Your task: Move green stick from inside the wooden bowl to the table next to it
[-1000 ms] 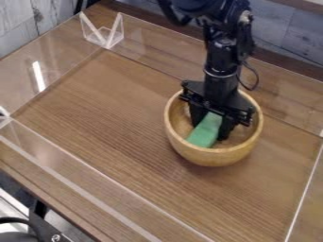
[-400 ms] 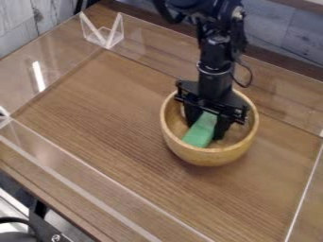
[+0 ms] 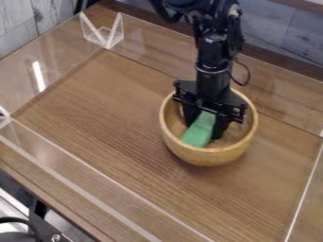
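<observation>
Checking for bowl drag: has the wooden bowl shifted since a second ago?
Yes. The wooden bowl slid slightly left, away from the table's right acrylic wall.

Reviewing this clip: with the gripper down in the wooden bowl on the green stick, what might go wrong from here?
1. The gripper looks closed on only the upper end of the green stick, which lies tilted; it may pivot or slip when lifted.
2. The fingers sit deep inside the wooden bowl; a sideways exit could catch the rim and drag or tip it.
3. A drop would likely land back in the bowl, not on the table.
</observation>
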Available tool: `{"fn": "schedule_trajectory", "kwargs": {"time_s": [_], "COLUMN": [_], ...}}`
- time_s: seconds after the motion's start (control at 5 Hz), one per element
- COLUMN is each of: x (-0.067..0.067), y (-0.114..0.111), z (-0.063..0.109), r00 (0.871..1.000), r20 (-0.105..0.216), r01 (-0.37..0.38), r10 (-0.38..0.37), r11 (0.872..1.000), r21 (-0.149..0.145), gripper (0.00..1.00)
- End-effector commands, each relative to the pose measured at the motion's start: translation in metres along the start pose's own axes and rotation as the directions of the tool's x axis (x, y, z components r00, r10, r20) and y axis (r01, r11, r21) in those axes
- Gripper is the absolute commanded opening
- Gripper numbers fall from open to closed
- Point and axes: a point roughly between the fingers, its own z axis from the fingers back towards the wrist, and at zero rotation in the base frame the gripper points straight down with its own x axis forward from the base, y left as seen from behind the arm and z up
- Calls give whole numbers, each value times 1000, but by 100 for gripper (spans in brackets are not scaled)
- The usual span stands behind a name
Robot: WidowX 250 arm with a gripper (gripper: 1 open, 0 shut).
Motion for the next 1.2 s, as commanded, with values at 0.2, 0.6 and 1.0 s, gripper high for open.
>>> {"fn": "schedule_trajectory", "kwargs": {"time_s": [0.2,0.6,1.0], "x": [12,14,14], "y": [5,6,8], "z": [24,26,32], "r00": [997,997,996], "r20": [75,75,77], "r01": [-20,-29,-39], "r10": [21,31,43], "r11": [1000,999,998], "r21": [-15,-28,-44], "gripper": [0,0,0]}}
